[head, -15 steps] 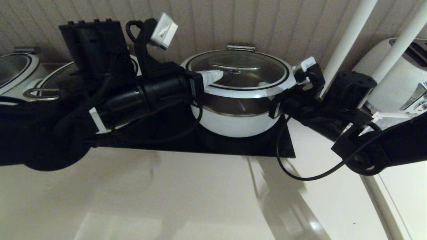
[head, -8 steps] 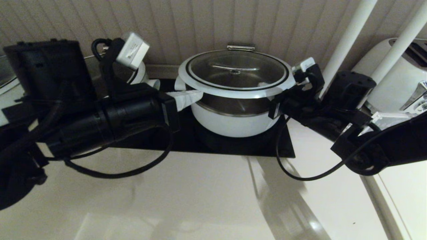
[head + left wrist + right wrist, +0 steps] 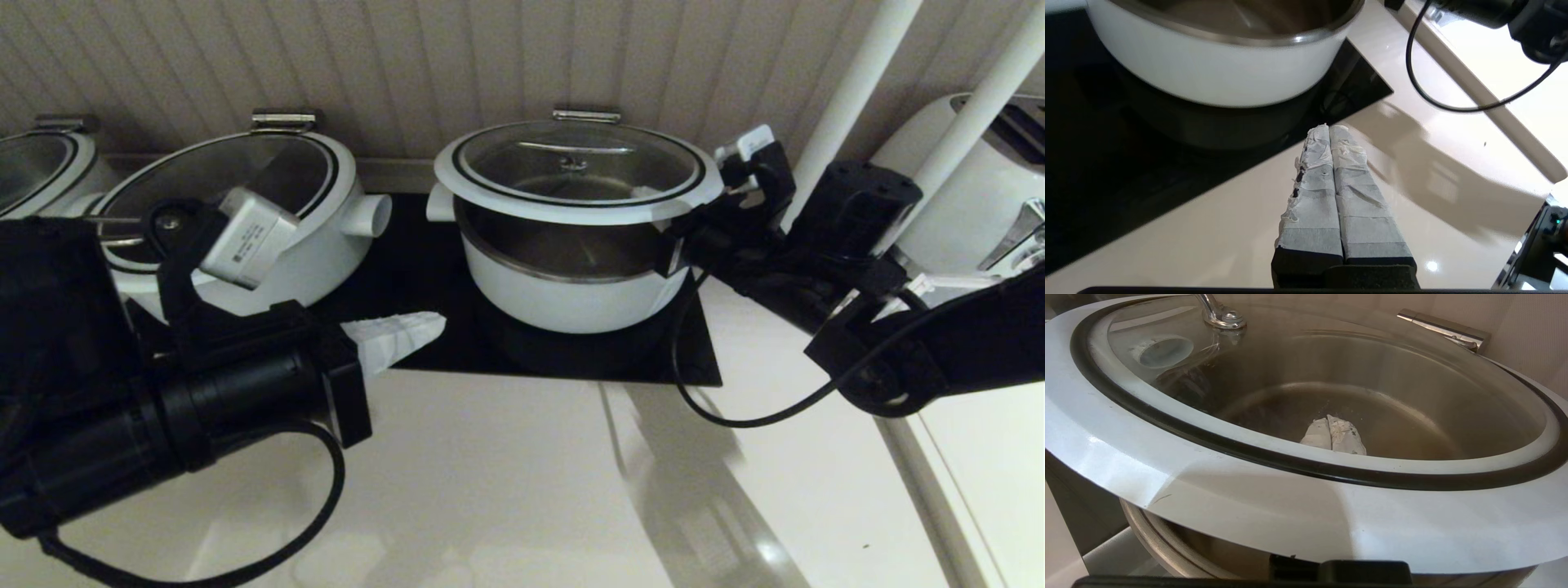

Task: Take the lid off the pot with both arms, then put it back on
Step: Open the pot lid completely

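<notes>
The glass lid (image 3: 575, 175) with its white rim and steel loop handle (image 3: 574, 151) is held raised above the deep white pot (image 3: 571, 298), with a gap showing the steel inside. My right gripper (image 3: 649, 196) reaches under the lid's right rim. Its shut fingertips (image 3: 1333, 435) show through the glass, propping the lid (image 3: 1274, 498) from below. My left gripper (image 3: 408, 331) is shut and empty, low at the front left of the pot and clear of it. In the left wrist view it (image 3: 1329, 128) hovers over the counter before the pot (image 3: 1208, 69).
The pot stands on a black hob (image 3: 571, 363). A wider white pot (image 3: 277, 245) with a tubular stub stands to the left and another lid (image 3: 33, 163) at the far left. Two white poles (image 3: 849, 98), a white toaster (image 3: 980, 196) and a loose cable (image 3: 735, 416) are on the right.
My left gripper has left the lid's left rim and drawn back down to the front left. The lid stays raised on the right gripper, slightly higher.
</notes>
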`<state>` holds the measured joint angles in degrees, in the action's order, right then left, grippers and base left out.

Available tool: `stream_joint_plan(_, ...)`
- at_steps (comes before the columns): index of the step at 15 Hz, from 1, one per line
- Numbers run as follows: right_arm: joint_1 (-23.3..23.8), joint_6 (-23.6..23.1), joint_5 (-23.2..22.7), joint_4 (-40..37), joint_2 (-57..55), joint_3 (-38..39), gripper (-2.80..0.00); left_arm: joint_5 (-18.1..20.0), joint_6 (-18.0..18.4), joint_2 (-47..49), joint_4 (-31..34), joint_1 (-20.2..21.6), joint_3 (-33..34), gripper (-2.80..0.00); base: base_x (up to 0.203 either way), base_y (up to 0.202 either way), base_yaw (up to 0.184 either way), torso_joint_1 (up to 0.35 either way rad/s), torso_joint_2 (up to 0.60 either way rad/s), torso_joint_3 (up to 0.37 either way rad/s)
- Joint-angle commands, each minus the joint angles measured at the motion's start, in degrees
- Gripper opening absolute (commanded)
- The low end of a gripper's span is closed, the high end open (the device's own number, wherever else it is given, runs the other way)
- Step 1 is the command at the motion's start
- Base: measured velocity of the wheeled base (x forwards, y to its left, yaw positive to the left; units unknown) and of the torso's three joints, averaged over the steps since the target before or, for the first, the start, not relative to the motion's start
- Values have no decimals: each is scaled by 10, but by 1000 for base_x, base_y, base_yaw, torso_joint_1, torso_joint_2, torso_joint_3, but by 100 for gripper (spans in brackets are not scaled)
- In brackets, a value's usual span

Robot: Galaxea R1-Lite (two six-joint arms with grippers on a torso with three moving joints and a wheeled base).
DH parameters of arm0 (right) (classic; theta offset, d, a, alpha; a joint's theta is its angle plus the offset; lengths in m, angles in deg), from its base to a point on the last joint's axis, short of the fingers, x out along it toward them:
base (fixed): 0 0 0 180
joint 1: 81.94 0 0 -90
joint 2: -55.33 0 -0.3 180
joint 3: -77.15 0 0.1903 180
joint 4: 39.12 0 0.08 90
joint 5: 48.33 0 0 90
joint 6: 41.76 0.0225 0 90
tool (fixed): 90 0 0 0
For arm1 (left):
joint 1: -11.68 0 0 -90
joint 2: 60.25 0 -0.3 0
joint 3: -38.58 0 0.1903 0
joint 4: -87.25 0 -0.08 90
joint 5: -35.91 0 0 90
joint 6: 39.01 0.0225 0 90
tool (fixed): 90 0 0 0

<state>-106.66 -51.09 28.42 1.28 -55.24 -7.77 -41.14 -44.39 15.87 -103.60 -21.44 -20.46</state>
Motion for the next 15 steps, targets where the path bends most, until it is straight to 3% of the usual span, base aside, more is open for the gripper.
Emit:
stream_joint_plan(1,-1,-1,-1,4,0,-1,-280,1,0,9,-4,0,7,-280,0,0,0,0,0,0)
stream_joint_plan(9,-1,-1,-2,4,4,-2,-280,-2,11,126,-102,0,-15,-280,0,0,0,0,0,0)
stream_joint_plan(15,-1,-1,-3,4,14,-5,-280,-16,12,203,-103,25,-123,-280,0,0,0,0,0,0)
